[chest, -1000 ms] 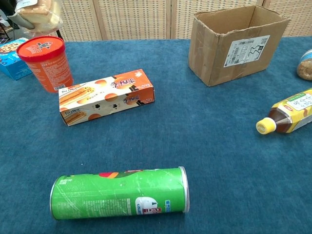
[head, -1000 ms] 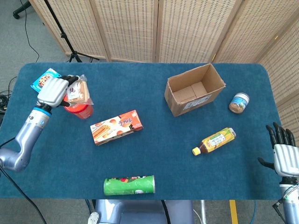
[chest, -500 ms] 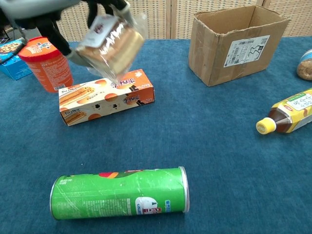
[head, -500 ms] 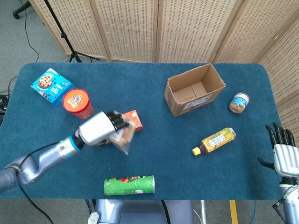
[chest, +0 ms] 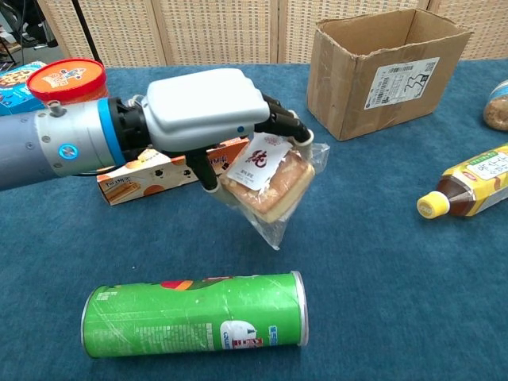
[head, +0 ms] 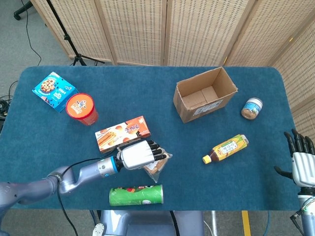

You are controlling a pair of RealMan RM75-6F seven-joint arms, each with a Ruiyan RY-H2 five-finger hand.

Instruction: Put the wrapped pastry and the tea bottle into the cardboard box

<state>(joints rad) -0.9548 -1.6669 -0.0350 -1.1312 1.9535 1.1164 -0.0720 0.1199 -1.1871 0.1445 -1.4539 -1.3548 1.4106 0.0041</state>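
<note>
The wrapped pastry (chest: 268,181) is held in the left hand (chest: 208,111), whose fingers (chest: 286,125) are curled over its top while the clear wrapper hangs down below them. In the chest view the pastry is seen clear of the blue table (chest: 373,262), near the frame's centre, just in front of the orange biscuit box (chest: 127,181) and above the green tube can (chest: 194,319), which lies on its side at the lower left. In the head view the same left hand (head: 139,153) is placed low and left of centre, with the pastry (head: 156,164) beneath its fingertips, between the biscuit box (head: 123,133) and the tube can (head: 136,194).

The tea bottle (head: 226,148) lies on its side right of centre, its yellow cap pointing toward the lower left; in the chest view it (chest: 468,186) is cut by the right edge. The cardboard box (head: 204,93) stands open above it, right of the upper middle, well apart from the pastry.

The right hand (head: 301,160) is seen at the lower right edge of the head view, off the table's corner, with fingers spread upward and nothing in it.

A red-lidded tub (head: 82,107) and a blue cookie box (head: 52,90) are found at the upper left, and a small jar (head: 252,108) stands to the right of the cardboard box.
</note>
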